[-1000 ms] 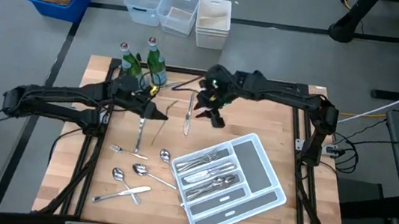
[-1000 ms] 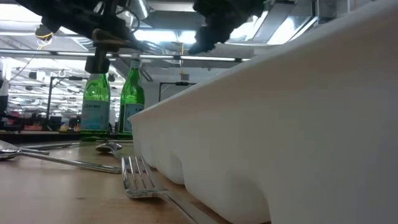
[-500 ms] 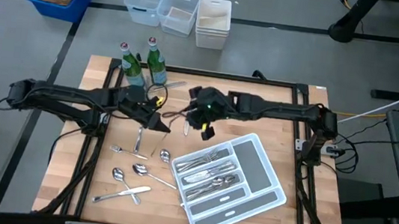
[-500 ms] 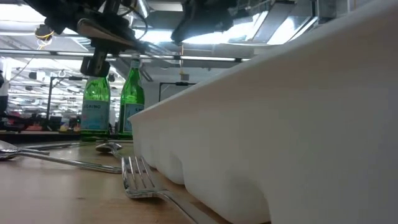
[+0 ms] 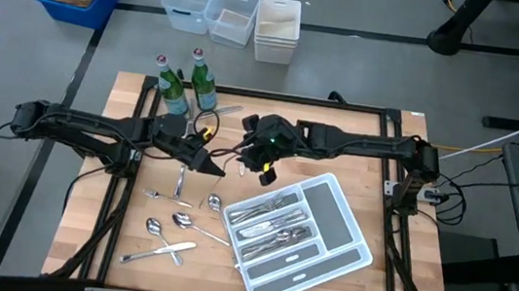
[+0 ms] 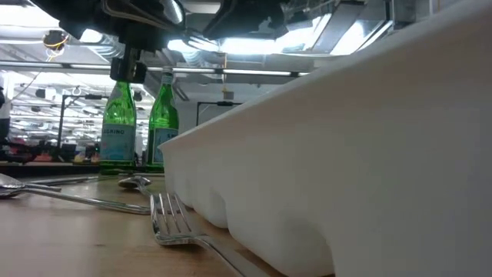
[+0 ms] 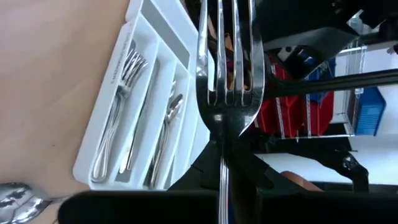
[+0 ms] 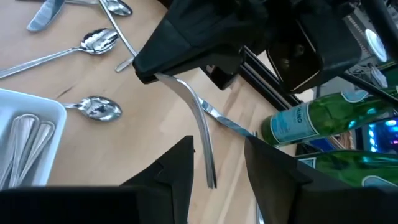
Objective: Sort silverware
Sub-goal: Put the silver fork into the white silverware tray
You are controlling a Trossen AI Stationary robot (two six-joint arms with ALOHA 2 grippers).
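Silverware: a fork (image 7: 227,93) is pinched by its handle in the left gripper (image 5: 213,166) above table centre, tines pointing toward 1 o'clock. The right gripper (image 5: 256,162), fingers spread, appears to straddle the tines without touching. The white tray (image 5: 350,257) lies toward 5 o'clock; loose spoons (image 5: 182,220) toward 7 o'clock.

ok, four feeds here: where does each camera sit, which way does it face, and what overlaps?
High: overhead, straight down; both arms, left tool shut on fork, right tool open beside it.
Low: table height, level past white tray toward green bottles; arms overhead.
Left wrist: along held fork toward tray.
Right wrist: past own fingers at left tool and fork.
Shared: both wrist views see the fork.
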